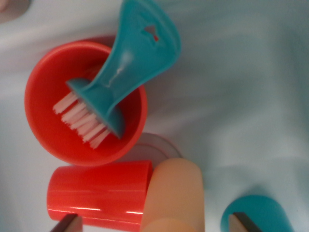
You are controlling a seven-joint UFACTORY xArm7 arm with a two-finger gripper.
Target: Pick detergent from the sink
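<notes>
Two fingers [244, 223] apart, straddling peach detergent bottle [175, 195] btm edge.

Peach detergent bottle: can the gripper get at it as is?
Probably, but not cleanly. The detergent bottle lies uncovered between the open fingers, but the red cup lies right beside it, under the finger at the wrist view's left, so closing would likely catch the cup too.

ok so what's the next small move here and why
Probably closing the jaws on the bottle. The peach detergent bottle lies between the two fingertips at the bottom edge, so the gripper looks roughly centred over it. The red cup lies right beside it on the wrist view's left, so the finger there should slip between them. How high the gripper is cannot be told.
</notes>
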